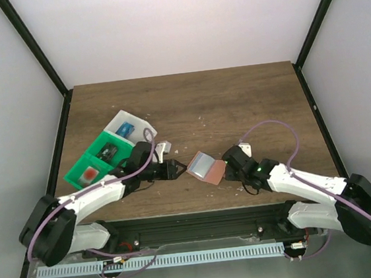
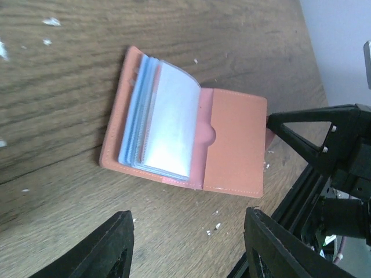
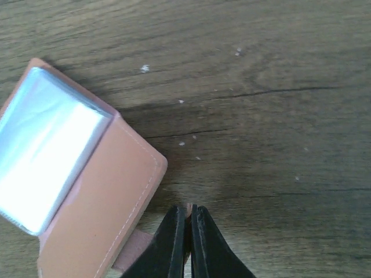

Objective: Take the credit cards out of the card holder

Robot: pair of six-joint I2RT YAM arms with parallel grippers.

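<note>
While looking from above, find the card holder [image 1: 206,167] spread open on the bench [image 1: 234,100] between the arms, long axis running left to right, sleeved half leftward, tab end rightward. Note credit cards [image 1: 126,129] lying in the green tray [image 1: 71,178] and white tray [image 1: 145,124]. Likely a last sleeve check; calls for nipping any card edge and drawing it clear while pinning the cover.

From the left wrist, see left jaws released, grasping nothing, short of the holder; pale sleeves [image 2: 168,121], contents unclear.

From the right wrist, see right jaws clenched beside the tab [image 3: 134,250], hold on it uncertain.
</note>
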